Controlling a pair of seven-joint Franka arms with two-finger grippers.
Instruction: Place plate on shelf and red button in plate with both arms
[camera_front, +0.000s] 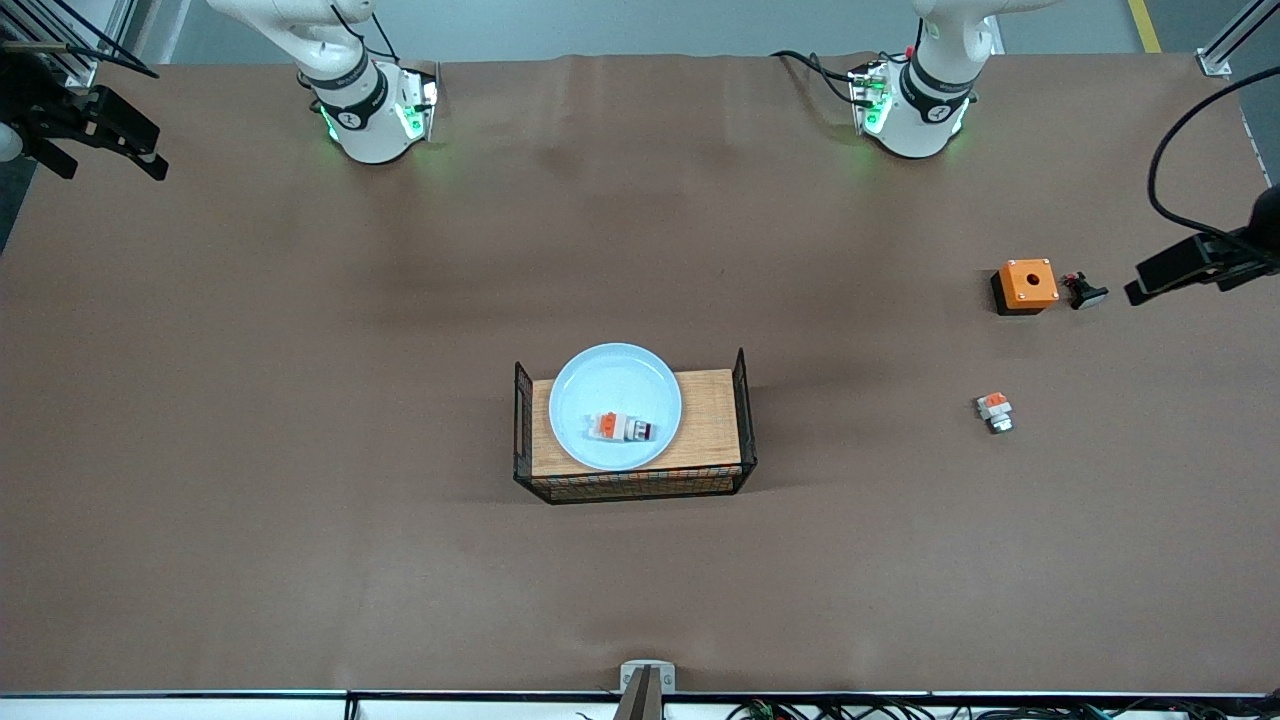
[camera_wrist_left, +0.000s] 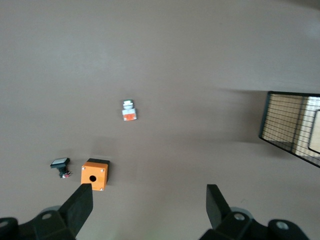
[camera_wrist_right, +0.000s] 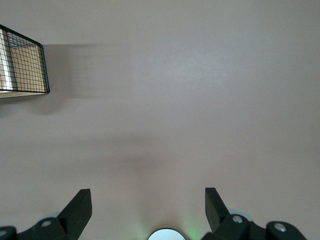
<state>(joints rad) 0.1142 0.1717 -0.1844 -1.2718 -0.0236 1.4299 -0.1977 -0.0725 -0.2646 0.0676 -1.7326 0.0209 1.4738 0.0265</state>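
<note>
1. Resting on a wooden tray (camera_front: 712, 420) with black wire-mesh ends, near the middle of the brown table (camera_front: 300, 400), is the pale blue plate (camera_front: 615, 406).
2. The red button (camera_front: 621, 427), a small white-grey block with an orange patch, lies on its side in the plate, on the part of the plate nearer the front camera.
3. The left gripper (camera_wrist_left: 149, 206) hangs over the table's edge at the left arm's end, fingers spread wide, holding nothing.
4. The right gripper (camera_wrist_right: 148, 207) hangs over the table's edge at the right arm's end, fingers also spread wide and empty.
5. Toward the left arm's end sits an orange box with a hole (camera_front: 1026, 285), with a small black part with a pale cap (camera_front: 1085, 291) just beside it.
6. A white-and-orange block with a silver end (camera_front: 995, 411) lies nearer the front camera than the orange box, apart from it.
</note>
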